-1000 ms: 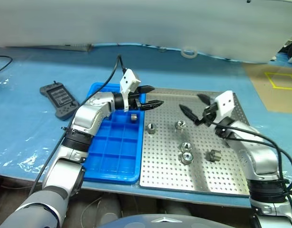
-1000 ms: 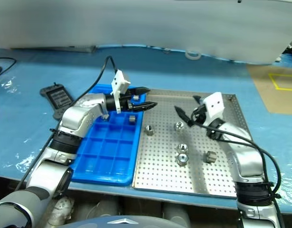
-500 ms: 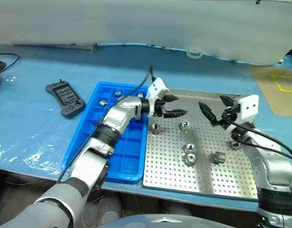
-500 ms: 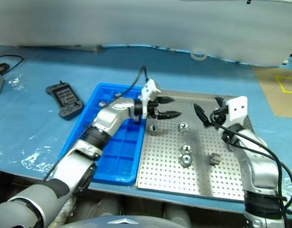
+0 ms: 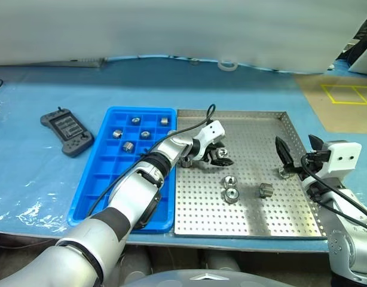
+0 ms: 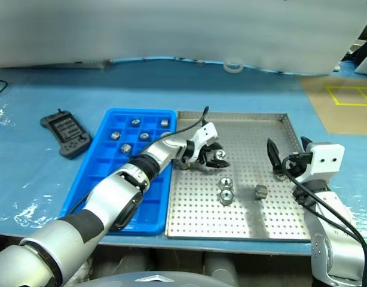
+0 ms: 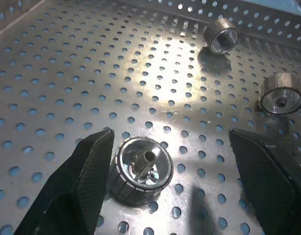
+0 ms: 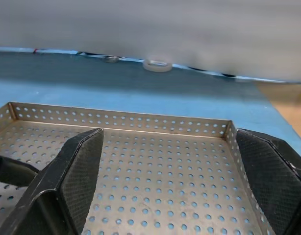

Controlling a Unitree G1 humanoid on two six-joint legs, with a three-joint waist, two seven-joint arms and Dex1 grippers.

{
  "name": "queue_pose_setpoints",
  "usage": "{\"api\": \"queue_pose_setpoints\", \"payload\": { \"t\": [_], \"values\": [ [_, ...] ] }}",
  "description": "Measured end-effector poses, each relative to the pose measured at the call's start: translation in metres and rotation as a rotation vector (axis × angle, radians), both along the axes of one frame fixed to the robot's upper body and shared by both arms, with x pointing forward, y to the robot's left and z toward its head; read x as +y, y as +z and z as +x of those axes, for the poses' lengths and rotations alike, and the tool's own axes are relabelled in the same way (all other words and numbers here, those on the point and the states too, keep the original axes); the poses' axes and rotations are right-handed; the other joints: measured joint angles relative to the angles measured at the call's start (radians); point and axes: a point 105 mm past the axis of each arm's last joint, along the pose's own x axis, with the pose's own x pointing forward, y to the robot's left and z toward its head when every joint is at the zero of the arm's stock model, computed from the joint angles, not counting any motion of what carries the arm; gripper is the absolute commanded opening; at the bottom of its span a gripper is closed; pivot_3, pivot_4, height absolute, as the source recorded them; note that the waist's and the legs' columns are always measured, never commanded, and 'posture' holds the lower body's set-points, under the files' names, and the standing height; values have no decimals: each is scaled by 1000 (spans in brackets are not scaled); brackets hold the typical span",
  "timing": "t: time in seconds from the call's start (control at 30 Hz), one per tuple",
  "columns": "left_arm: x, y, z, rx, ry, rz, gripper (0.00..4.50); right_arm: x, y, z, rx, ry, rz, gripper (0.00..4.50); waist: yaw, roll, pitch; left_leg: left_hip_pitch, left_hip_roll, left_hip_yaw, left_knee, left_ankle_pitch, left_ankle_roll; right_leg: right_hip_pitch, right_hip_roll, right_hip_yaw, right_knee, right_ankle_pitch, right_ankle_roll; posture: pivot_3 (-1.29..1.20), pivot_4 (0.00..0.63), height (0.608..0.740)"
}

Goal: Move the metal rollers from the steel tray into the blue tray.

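Note:
The steel tray (image 5: 243,215) lies to the right of the blue tray (image 5: 97,191). Several metal rollers (image 5: 128,146) sit in the blue tray's far compartments. Others lie on the steel tray, one pair (image 5: 231,186) near its middle and one (image 5: 266,190) further right. My left gripper (image 5: 220,155) is low over the steel tray, open, with a roller (image 7: 140,170) between its fingers. That roller lies against one finger (image 7: 87,176) and stays well apart from the other. My right gripper (image 5: 297,152) hangs open and empty above the steel tray's right edge.
A black handheld controller (image 5: 66,131) lies on the blue table cover left of the blue tray. A white ring (image 5: 227,64) sits at the table's far side. A brown board with yellow markings (image 5: 345,95) is at the far right.
My left gripper has swung right and down from above the blue tray to a roller on the steel tray. My right gripper has drawn back towards the tray's right edge. The camera view has shifted.

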Motion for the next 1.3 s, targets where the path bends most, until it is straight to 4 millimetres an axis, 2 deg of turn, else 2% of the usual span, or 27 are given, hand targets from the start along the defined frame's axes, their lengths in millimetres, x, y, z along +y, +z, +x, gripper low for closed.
{"api": "queue_pose_setpoints", "payload": {
  "t": [0.13, 0.23, 0.47, 0.57, 0.7, 0.77, 0.87, 1.07, 1.13, 1.17, 1.23, 1.3],
  "values": [
    [0, -2, 1, -28, -3, 30, 3959, 5, -3, -4, 8, -3, 7, 4500, -17, 1, 0, -1, 0, 0, 1, -1, 2, 1, -1, 0, -2, 0, 0, -525, 150, 740],
    [-4, -12, 0, -22, 40, 68, 3959, 7, -3, -6, 6, -4, 4, 4500, -24, 1, 0, -3, -1, 0, 2, -2, 4, 0, -2, 0, -4, 0, 0, -530, 150, 740],
    [2, -16, 12, -69, 155, 104, 3959, 6, -5, -8, 16, -9, -2, 4500, -59, 1, -1, -3, -2, 0, 3, -3, 5, 2, -3, -1, -6, 0, 0, -536, 150, 740],
    [3, -17, 14, -90, 160, 123, 3345, 6, -6, -8, 19, -14, -8, 4500, -73, 3, -2, -3, -4, -1, 2, -3, 6, 3, -4, -1, -9, 0, 0, -535, 150, 740],
    [6, -17, 17, -115, 181, 136, 2133, 6, -7, -8, 23, -14, -12, 4500, -82, 7, -4, -5, -6, -1, 2, -5, 10, 6, -8, -5, -15, 0, 0, -522, 150, 740],
    [6, -17, 19, -128, 195, 140, 2133, 8, -7, -7, 21, -9, -12, 4500, -87, 8, -5, -6, -8, -2, 2, -5, 17, 7, -11, -7, -16, 0, 0, -514, 150, 740],
    [10, -17, 21, -128, 206, 144, 1727, 11, -5, -5, 13, 6, -12, 4500, -96, 7, -5, -6, -11, -1, 3, -7, 20, 8, -15, -8, -16, 0, 0, -500, 150, 740],
    [21, -13, 23, -81, 194, 95, 1729, 14, 4, 3, -12, 45, -28, 4500, -112, 8, -4, -7, -12, -1, 3, -6, 20, 7, -16, -9, -16, 0, 0, -438, 150, 740],
    [28, -6, 21, -1, 157, 17, 1729, 20, 7, 5, -12, 100, -26, 4500, -117, 10, -3, -9, -12, -2, 3, -5, 20, 5, -16, -9, -16, 0, 0, -430, 150, 740],
    [31, 6, 20, 40, 120, -65, 1729, 27, 8, 7, -5, 153, -22, 4500, -117, 11, -1, -10, -12, -2, 3, -5, 21, 3, -16, -9, -15, 0, 0, -403, 150, 740],
    [37, 42, 19, 75, 37, -231, 1729, 42, 10, 9, 9, 265, -11, 4500, -117, 11, 1, -14, -11, -2, 3, -3, 23, -1, -16, -9, -14, 1, -2, -356, 150, 740],
    [59, 85, 16, 53, -59, -351, 1729, 61, 18, 13, 14, 409, -22, 4500, -116, 11, 2, -14, -11, -1, 3, -2, 25, -1, -16, -9, -13, 1, -3, -290, 150, 740]
  ]
}}
